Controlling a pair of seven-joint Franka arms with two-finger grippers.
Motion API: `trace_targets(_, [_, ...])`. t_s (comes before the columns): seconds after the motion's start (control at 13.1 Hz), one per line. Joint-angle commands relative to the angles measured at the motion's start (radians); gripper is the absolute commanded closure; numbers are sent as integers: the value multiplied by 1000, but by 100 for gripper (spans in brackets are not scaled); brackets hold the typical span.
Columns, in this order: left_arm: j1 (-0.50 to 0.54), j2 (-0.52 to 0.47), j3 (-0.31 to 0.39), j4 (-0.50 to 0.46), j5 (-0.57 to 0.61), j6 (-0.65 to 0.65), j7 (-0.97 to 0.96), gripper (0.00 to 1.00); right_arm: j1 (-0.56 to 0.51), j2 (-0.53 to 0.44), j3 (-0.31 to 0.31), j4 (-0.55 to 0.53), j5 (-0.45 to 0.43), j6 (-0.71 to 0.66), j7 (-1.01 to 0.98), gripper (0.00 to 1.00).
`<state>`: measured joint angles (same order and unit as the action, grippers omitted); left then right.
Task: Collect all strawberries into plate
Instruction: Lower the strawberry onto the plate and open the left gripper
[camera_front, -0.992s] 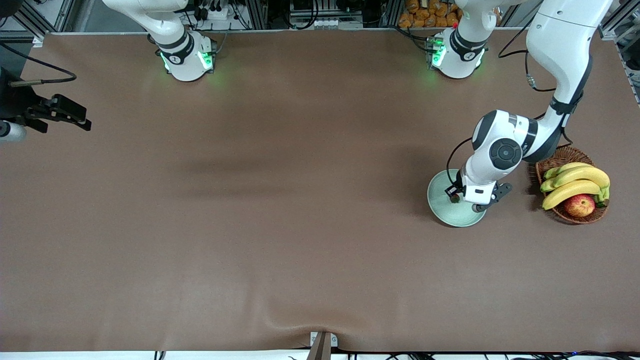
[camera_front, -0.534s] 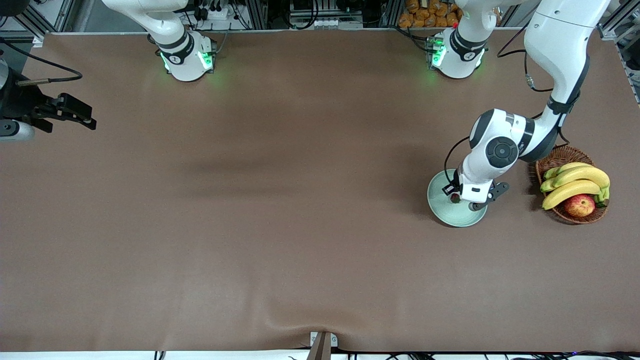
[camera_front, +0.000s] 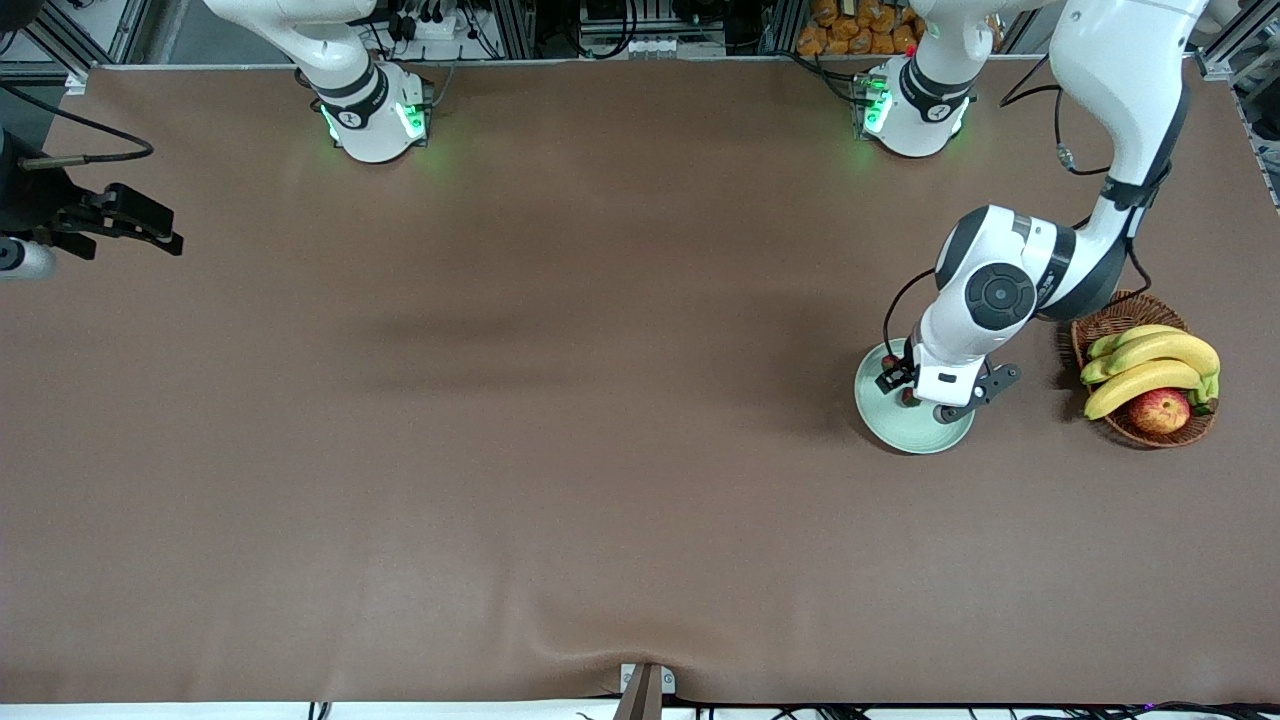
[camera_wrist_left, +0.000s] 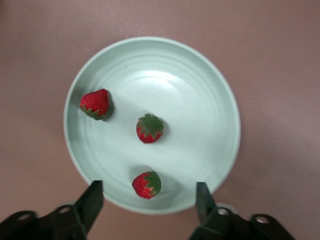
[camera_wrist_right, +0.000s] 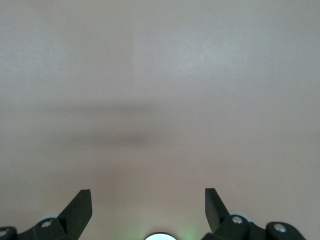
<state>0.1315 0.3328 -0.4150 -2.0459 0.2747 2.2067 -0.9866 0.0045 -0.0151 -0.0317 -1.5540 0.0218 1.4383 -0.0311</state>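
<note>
On the plate (camera_wrist_left: 223, 100): all three strawberries (camera_wrist_left: 149, 128), one central, others at 6 and 10 o'clock.
Left tool (camera_wrist_left: 148, 200) above plate, fingers apart, empty; right tool (camera_wrist_right: 148, 207) apart, waiting. Berries likely soft, light; grip gently across sides.

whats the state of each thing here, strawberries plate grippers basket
strawberries: all three lying in the plate, apart from each other
plate: flat on the table, beside the basket
left gripper: open, empty, over the plate
right gripper: open, empty, waiting over bare table at the right arm's end
basket: holds bananas and an apple
</note>
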Motion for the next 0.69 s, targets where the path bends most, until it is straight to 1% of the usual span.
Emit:
trace_targets(0.0, [8,-20,-47,99,15,-148,5,0,-52,-14,1,5,-3,-24,-3,0])
trace_targets(0.23, [10,-38,-85,206,11,-276,14,0,-44,-14,15,5,-5,-21,-1,0])
trace_targets(0.38, [11,-40,-117,300,-9,-372,73,0,-44,-17,24,6,-3,-26,-1,0])
trace_targets(0.46, [8,-38,-139,376,-75,-427,80,0,-44,-17,29,20,-3,-36,-1,0])
trace_targets(0.61, [5,-31,-145,517,-110,-562,85,0,-44,-16,32,38,-5,-44,-1,0])
